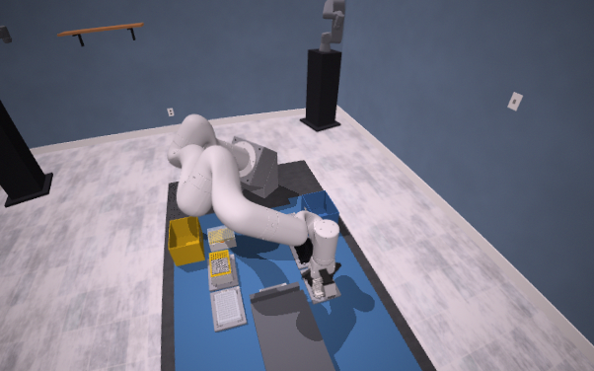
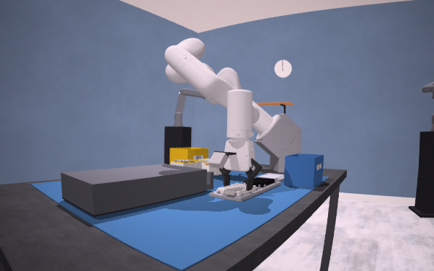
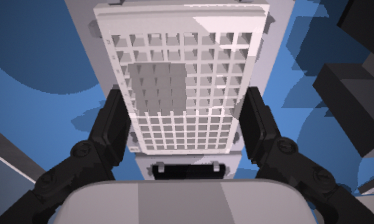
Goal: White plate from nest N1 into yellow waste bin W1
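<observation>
My tool (image 3: 186,117) was down over the white plate (image 3: 183,85), which sat in its nest (image 2: 244,194) on the tabletop (image 2: 30,230), near the blue bin (image 2: 303,170). The two black fingers stood almost fully wide, one pressed on each long side of the plate, so I judged I had hold of it. The plate was not lifted yet, as far as I could see. I thought the best thing was to go straight up and slowly, so the plate would come out of the nest without catching and dragging the nest along. I wanted the plate kept flat, because a wide grip on thin edges could slip. The yellow bin (image 1: 185,241) was well apart, on the far side of the mat, with other plates (image 1: 220,262) lying between. I planned to carry the plate high over those and over the grey box (image 2: 131,187), stop above the yellow bin's rim, and only then let go, without bumping the bin.
</observation>
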### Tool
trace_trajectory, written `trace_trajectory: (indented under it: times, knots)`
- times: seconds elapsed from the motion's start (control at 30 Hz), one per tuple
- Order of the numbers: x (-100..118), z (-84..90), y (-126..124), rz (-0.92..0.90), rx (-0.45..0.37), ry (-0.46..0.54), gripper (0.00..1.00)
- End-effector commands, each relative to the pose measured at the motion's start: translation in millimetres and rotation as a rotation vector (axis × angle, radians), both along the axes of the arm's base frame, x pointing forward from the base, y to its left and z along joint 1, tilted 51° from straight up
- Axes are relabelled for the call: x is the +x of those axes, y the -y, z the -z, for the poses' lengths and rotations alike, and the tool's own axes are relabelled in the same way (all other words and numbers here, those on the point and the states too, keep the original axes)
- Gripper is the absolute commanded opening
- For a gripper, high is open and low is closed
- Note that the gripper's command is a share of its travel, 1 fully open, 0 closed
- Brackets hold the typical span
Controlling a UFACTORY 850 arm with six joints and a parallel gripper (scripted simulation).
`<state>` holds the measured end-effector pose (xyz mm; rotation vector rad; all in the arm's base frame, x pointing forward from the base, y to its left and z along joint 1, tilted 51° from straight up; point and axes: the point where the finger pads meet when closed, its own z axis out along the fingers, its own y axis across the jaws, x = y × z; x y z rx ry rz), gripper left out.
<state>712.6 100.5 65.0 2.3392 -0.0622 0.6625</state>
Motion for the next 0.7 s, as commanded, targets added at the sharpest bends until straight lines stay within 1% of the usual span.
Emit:
trace_trajectory:
  times: [0.0, 0.67]
  knots:
    - [0.3, -0.7, -0.8, -0.001, 0.001, 0.001, 0.00]
    - [-1.1, -2.8, -3.0, -0.001, 0.001, 0.001, 0.00]
